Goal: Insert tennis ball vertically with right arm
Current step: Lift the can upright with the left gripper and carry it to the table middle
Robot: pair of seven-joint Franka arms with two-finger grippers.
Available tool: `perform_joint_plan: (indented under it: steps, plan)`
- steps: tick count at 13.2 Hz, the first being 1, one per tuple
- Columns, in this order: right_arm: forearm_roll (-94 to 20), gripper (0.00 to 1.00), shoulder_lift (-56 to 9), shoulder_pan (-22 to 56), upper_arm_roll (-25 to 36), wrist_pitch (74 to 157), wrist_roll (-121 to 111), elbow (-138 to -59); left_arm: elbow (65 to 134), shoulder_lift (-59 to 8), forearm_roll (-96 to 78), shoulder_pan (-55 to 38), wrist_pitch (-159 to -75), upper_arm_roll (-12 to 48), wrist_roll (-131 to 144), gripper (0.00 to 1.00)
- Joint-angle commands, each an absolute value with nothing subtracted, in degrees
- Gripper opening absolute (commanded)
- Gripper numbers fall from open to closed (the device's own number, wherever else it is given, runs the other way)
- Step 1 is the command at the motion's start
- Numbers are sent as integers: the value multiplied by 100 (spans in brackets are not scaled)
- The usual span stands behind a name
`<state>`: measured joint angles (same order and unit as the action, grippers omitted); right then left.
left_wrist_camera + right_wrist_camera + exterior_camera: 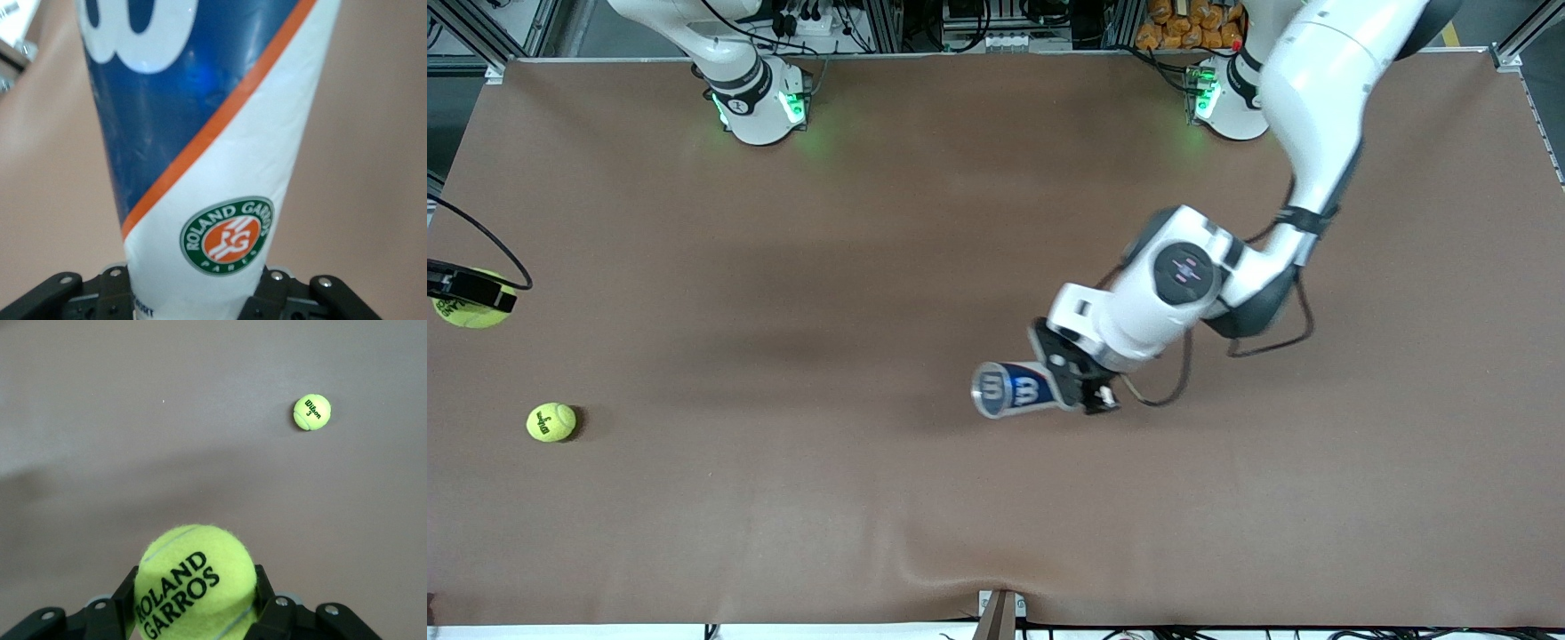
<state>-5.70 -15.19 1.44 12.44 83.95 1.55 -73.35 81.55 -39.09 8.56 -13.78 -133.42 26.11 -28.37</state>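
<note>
I see the brown table (783,533) with the job about half done: both objects are grasped, the insertion is left. My left arm reaches over mid-table, bent at the elbow, and its left gripper (1069,384) clamps a blue-and-white ball can (1014,388), tilted with its end pointing left in the front view. At the right arm's end, the right gripper (467,298) grips a Roland Garros tennis ball (193,587) above the table, well apart from the can. A spare ball (551,421) lies nearer the front camera.
</note>
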Motion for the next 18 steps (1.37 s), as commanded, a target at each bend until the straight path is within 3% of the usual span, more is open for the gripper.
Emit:
perform_joint_plan:
  steps: [1, 7, 12, 18]
  plan:
    - [-527, 0, -1459, 114, 1195, 8367, 220, -7383, 8130, -4104, 694, -1625, -14191, 2575, -2068, 55]
    - [-527, 0, -1459, 123, 1195, 8367, 229, -7392, 8174, -4877, 659, -2258, -16590, 2523, -995, 56]
    - [-527, 0, -1477, 123, 1187, 8393, 229, -7392, 8209, -5536, 650, -2891, -18559, 2136, -361, 56]
    - [-553, 0, -1520, 631, 1160, 8525, 1517, -7392, 8156, -6125, 432, -3584, -19844, 1636, -343, 56]
